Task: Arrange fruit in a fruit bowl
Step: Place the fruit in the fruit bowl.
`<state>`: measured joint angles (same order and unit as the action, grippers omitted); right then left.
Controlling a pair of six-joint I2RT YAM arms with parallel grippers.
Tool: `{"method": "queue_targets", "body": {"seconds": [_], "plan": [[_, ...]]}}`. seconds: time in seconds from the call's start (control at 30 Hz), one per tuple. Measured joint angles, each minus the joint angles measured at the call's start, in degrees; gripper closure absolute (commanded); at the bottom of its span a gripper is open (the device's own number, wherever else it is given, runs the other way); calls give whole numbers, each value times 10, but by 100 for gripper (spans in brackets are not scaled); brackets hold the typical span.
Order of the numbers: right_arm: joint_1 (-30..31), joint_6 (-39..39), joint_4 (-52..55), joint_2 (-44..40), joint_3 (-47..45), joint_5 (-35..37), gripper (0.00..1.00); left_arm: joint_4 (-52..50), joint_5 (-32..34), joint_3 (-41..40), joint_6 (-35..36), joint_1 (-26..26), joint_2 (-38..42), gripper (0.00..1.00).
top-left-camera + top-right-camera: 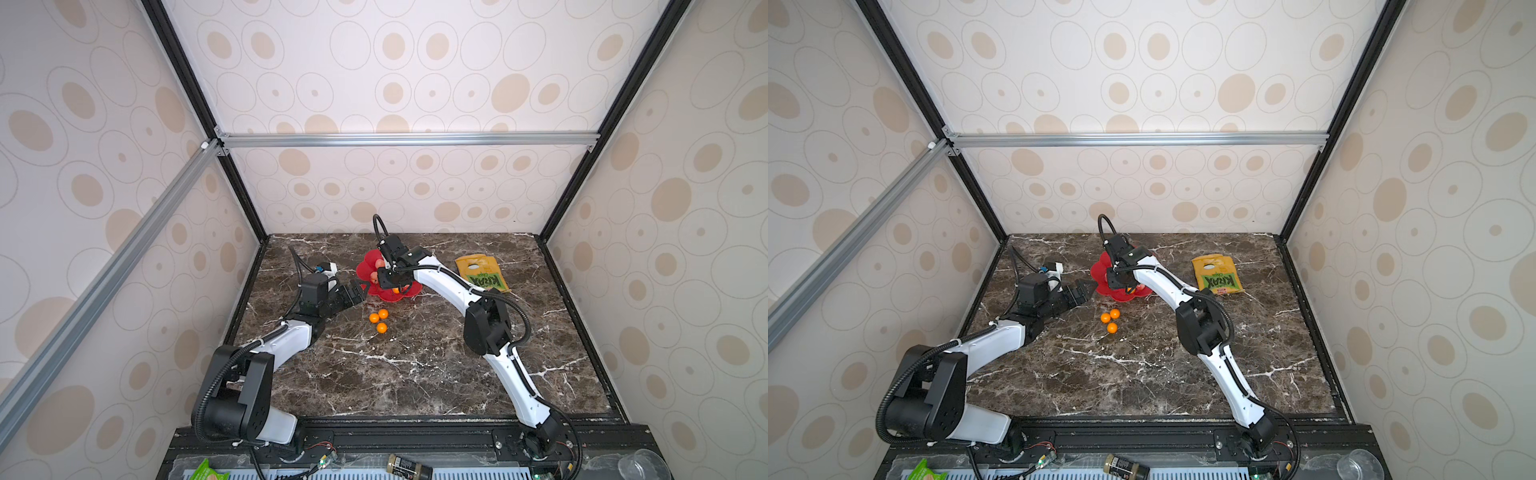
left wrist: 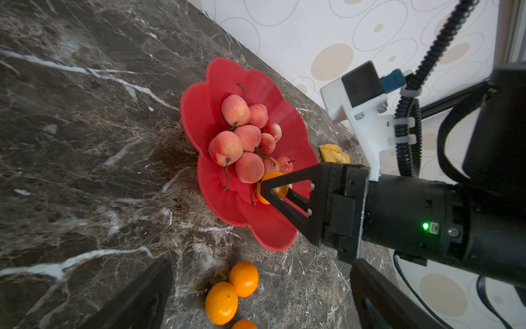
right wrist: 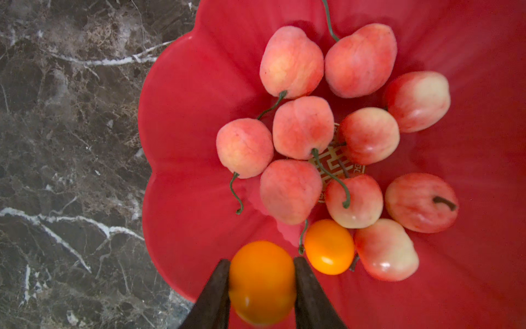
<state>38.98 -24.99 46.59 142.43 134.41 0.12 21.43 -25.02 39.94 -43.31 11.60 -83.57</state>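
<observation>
The red flower-shaped fruit bowl (image 1: 368,266) (image 3: 185,114) stands at the back middle of the marble table and holds several pink-red fruit (image 3: 303,128) and one orange fruit (image 3: 328,246). My right gripper (image 3: 262,263) hangs over the bowl's near side, shut on another orange fruit (image 3: 262,282). It also shows in the left wrist view (image 2: 273,190). My left gripper (image 1: 357,293) (image 2: 262,265) stands open just left of the bowl, with nothing held. Three orange fruit (image 1: 379,320) (image 2: 244,278) lie together on the table in front of the bowl, close to the left gripper.
A yellow-green snack bag (image 1: 482,272) lies flat to the right of the bowl. Patterned walls close in the table on three sides. On the front rail sit a dark jar (image 1: 409,465), a clear cup (image 1: 642,465) and a green packet (image 1: 208,471).
</observation>
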Motion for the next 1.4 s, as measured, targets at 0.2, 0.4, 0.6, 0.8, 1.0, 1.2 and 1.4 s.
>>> {"method": "queue_targets", "body": {"seconds": [0.2,0.4,0.6,0.8,1.0,1.2,1.4], "plan": [[0,6,19,14,23,0,65,10,-17,0,-5,-8,-10,2],[0,9,25,24,27,-1,65,15,-24,0,-5,-10,-10,2],[0,9,29,35,29,-2,65,17,-29,0,-5,-10,-10,2],[0,10,33,40,34,-2,64,17,-30,0,-6,-10,-10,2],[0,13,34,48,43,-1,64,17,-30,0,-5,-10,-10,2],[0,19,38,61,58,0,63,17,-30,0,-5,-10,-10,2],[-1,21,40,71,65,1,61,17,-30,0,-5,-11,-10,2]]}}
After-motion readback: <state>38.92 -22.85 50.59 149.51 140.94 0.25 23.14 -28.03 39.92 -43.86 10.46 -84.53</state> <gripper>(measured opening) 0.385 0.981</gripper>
